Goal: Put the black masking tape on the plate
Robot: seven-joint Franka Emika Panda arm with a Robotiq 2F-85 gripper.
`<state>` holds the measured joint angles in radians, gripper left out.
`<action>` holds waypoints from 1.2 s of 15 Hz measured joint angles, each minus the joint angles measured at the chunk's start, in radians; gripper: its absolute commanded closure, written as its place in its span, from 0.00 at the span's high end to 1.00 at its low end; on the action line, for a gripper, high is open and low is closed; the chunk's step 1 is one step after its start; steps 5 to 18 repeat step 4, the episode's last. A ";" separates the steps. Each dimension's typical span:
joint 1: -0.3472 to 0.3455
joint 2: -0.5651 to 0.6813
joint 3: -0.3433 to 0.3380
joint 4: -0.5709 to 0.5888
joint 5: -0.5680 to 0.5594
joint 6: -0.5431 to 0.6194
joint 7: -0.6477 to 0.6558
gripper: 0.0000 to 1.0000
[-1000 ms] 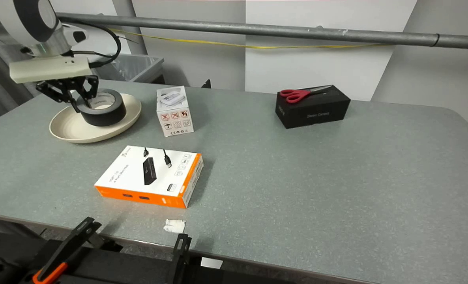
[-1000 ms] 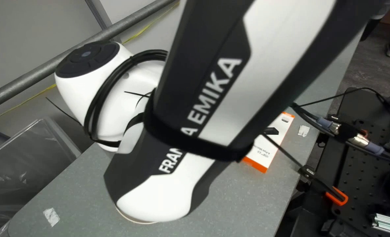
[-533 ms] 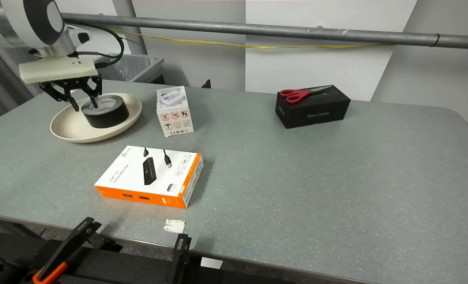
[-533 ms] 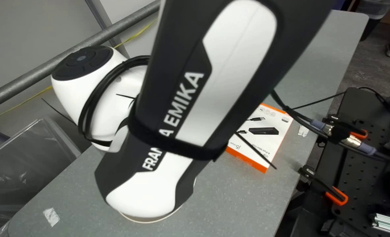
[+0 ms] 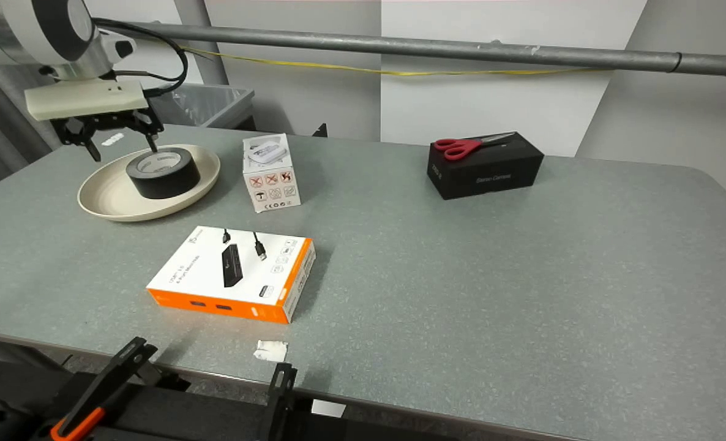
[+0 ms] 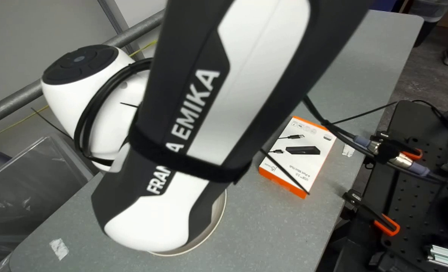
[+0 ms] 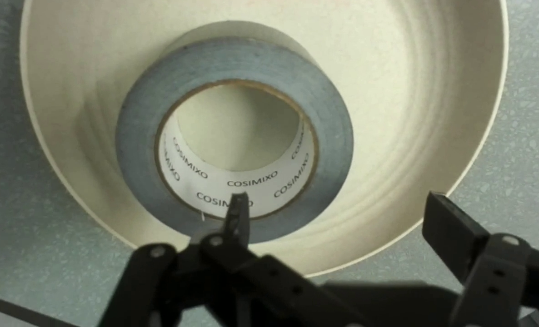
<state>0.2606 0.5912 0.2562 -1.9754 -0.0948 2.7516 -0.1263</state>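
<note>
The black masking tape (image 5: 164, 182) lies flat on the cream plate (image 5: 109, 195), a little off its centre. My gripper (image 5: 125, 152) hovers just above the plate with its jaws spread wide and nothing between them. From the wrist, the tape roll (image 7: 331, 136) shows its hollow, printed core, and bare plate (image 7: 387, 91) surrounds it. One fingertip (image 7: 239, 204) of the gripper (image 7: 337, 195) overlaps the near side of the ring in that view; the other is over the plate's rim. In an exterior view the arm hides the tape and most of the plate (image 6: 217, 221).
A small white box (image 5: 271, 180) stands right of the plate. Nearer the front edge lies a white and orange box (image 5: 231, 275). Red scissors (image 5: 458, 148) rest on a black box (image 5: 485, 171) at the back. A grey bin (image 5: 216, 104) and a metal pipe (image 5: 400, 48) are behind the table.
My gripper has let go of the tape, opened wide and risen off it. The roll, slightly tilted a second ago, has settled flat on the plate.
</note>
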 measured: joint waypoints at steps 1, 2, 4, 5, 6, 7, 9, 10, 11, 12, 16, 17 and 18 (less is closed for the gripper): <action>-0.003 0.000 0.005 0.001 0.004 0.000 -0.005 1.00; -0.006 0.000 0.011 0.002 0.006 0.000 -0.009 1.00; -0.008 0.000 0.014 0.003 0.007 0.000 -0.010 1.00; -0.008 0.000 0.014 0.003 0.007 0.000 -0.010 1.00; -0.008 0.000 0.014 0.003 0.007 0.000 -0.010 1.00; -0.008 0.000 0.014 0.003 0.007 0.000 -0.010 1.00; -0.008 0.000 0.014 0.003 0.007 0.000 -0.010 1.00; -0.008 0.000 0.014 0.003 0.007 0.000 -0.010 1.00; -0.008 0.000 0.014 0.003 0.007 0.000 -0.010 1.00; -0.008 0.000 0.014 0.003 0.007 0.000 -0.010 1.00; -0.008 0.000 0.014 0.003 0.007 0.000 -0.010 1.00; -0.008 0.000 0.014 0.003 0.007 0.000 -0.010 1.00; -0.008 0.000 0.014 0.003 0.007 0.000 -0.010 1.00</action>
